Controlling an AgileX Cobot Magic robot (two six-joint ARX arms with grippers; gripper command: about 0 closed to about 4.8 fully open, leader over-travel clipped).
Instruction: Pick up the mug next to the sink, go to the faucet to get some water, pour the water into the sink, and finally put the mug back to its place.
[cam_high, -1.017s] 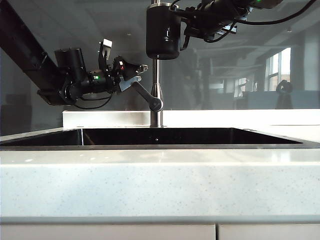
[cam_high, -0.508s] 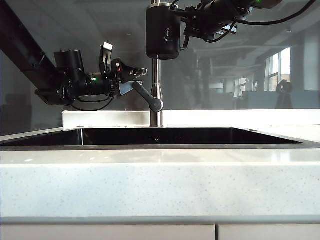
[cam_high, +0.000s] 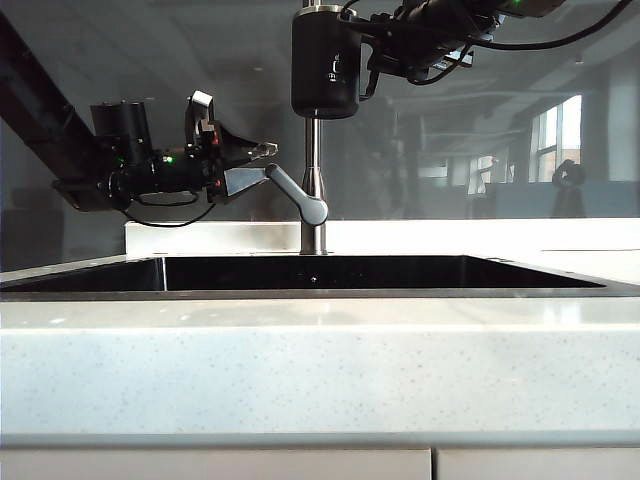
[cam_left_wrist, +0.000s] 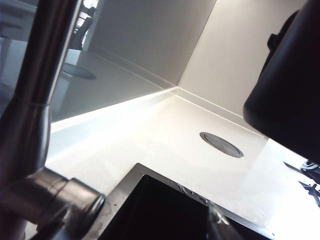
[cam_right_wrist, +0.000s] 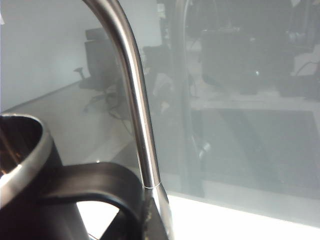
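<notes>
White, speckled stone up front, so looking at the desk (cam_high: 320, 370) filling the whole lower half of the exterior view. Seeing the sink (cam_high: 300, 272) sunk into it as a wide black basin with a thin metal rim, and a low white upstand (cam_high: 500, 235) running behind. Getting a big glossy grey wall (cam_high: 150, 60) behind all that, mirroring a room with ceiling lines and bright windows (cam_high: 560, 130) off to the right.

Spotting the faucet (cam_high: 314, 170) standing straight up at the sink's back edge, its lever (cam_high: 295, 190) angling up and to the left. Finding the left gripper (cam_high: 255, 165) right at the lever's free end, reaching in level from the left, fingers (cam_high: 262, 150) sitting above and below the tip. Not managing to tell whether pinching it or just bracketing it. Catching, in the left wrist view, the pipe up close, a corner of the sink, bare white desk running into a wall corner, and a flat round dark disc (cam_left_wrist: 221, 144) set into the surface.

Seeing the mug (cam_high: 325, 65) hanging upright high above the sink, in front of the faucet pipe, well clear of the desk. Reading the right gripper (cam_high: 372, 52) as pressed together on the mug's handle, reaching in from the top right. Getting the silver rim (cam_right_wrist: 27, 160) and black handle (cam_right_wrist: 100, 182) in the right wrist view, just beside the curved steel spout (cam_right_wrist: 132, 95), with hazy office reflections in the glass behind.
</notes>
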